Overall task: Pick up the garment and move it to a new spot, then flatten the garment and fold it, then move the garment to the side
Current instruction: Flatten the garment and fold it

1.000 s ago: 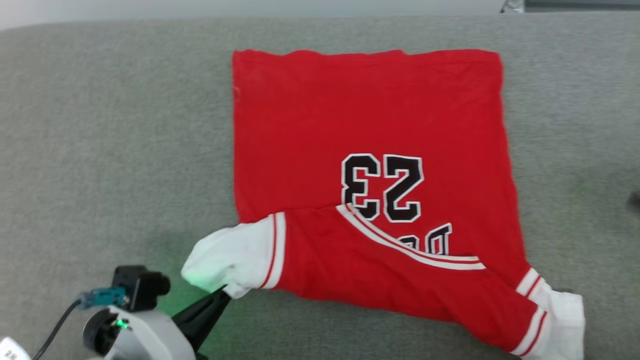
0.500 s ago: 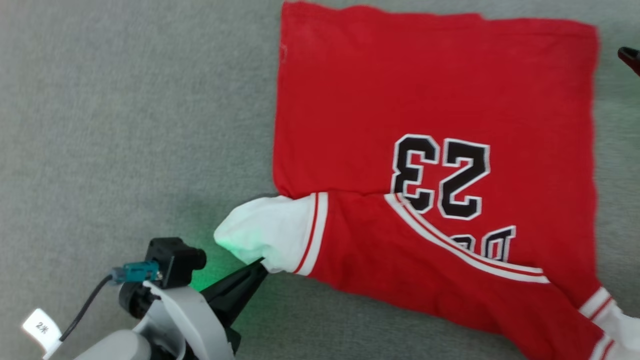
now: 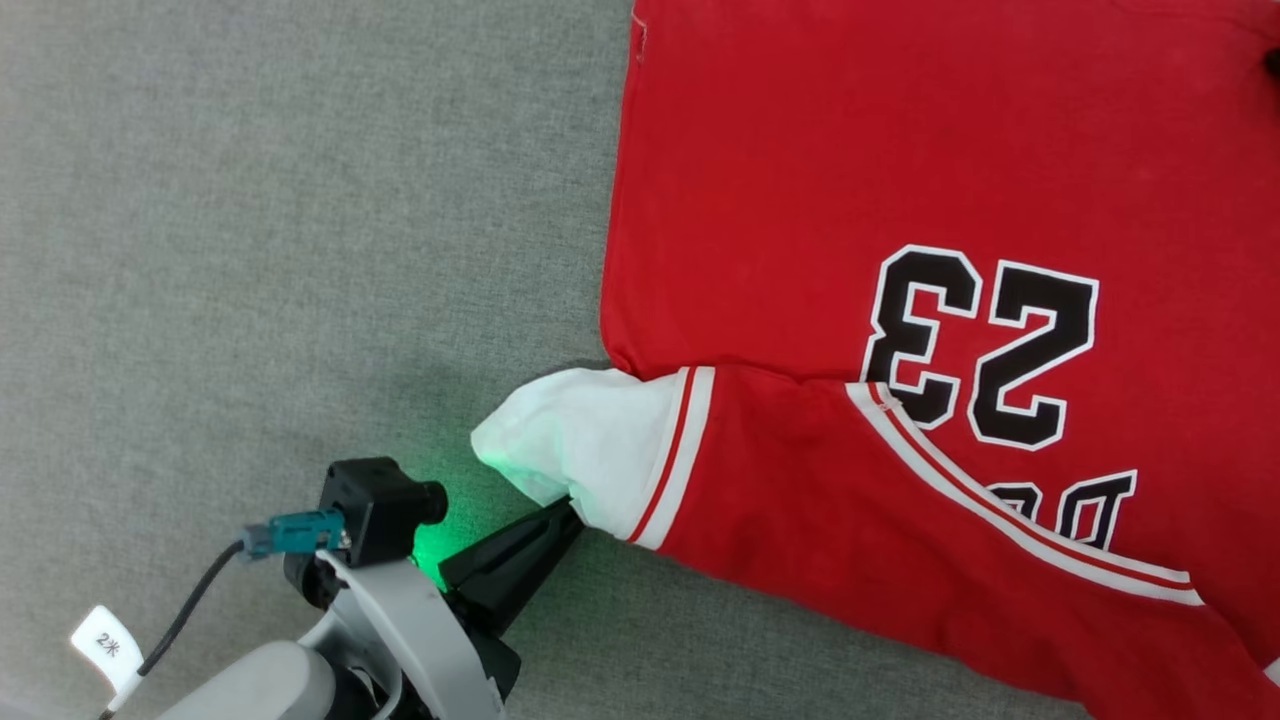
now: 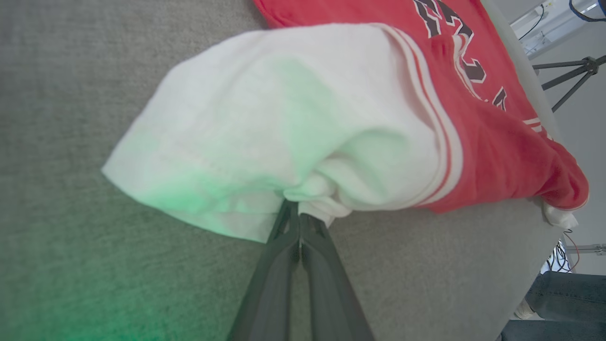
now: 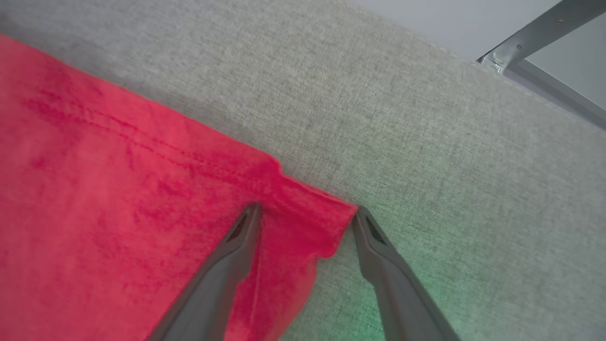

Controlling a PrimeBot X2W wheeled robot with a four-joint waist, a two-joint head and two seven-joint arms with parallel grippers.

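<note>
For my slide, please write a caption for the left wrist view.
Left gripper shut on the white sleeve end of the red shirt on gray cloth.

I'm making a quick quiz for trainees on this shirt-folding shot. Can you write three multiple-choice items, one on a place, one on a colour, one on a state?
1. Where does the left gripper grip the garment?
A. the white sleeve end
B. the printed number
C. the hem corner

2. What colour is the printed "23"?
A. blue with yellow outline
B. black with white outline
C. plain green

3. How do the right gripper's jaws stand?
A. shut on the grey surface
B. shut on the number
C. open, either side of a red corner

Answers:
1 A, the closed fingers pinch the white sleeve end.
2 B, black digits edged white.
3 C, the fingers stand apart around the corner on the grey surface.
</note>
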